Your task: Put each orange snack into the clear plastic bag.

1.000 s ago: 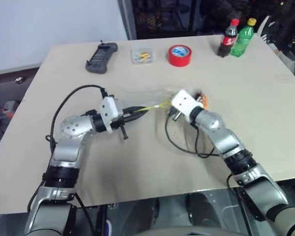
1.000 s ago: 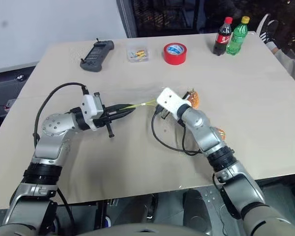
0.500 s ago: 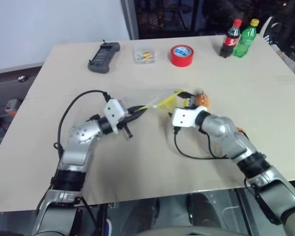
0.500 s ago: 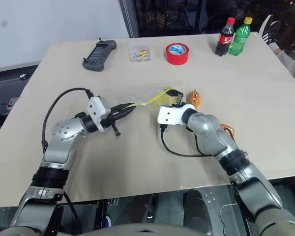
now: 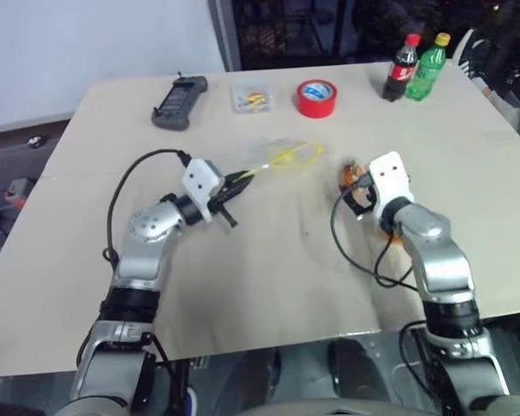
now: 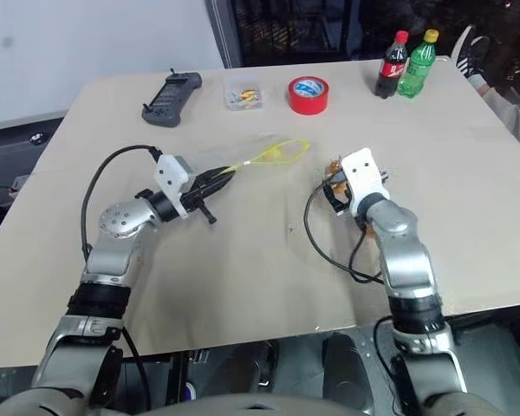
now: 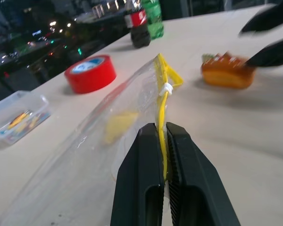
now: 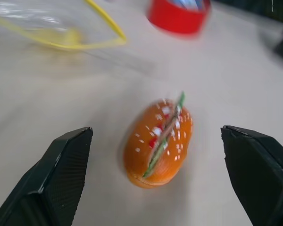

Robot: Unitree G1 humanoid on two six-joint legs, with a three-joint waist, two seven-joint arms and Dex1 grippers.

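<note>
pinching the yellow zip strip of the crinkly clear plastic bag [image 7: 104, 141], my left gripper [image 7: 162, 141] holds its mouth toward a glossy orange bun-shaped snack [image 8: 158, 143] lying on the beige table [image 5: 243, 260]; my right gripper [image 8: 158, 174] stands spread wide around that snack, not touching it.

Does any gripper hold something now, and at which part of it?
The left gripper holds the clear plastic bag by its yellow zip strip. The right gripper is open, holding nothing, facing an orange snack.
</note>
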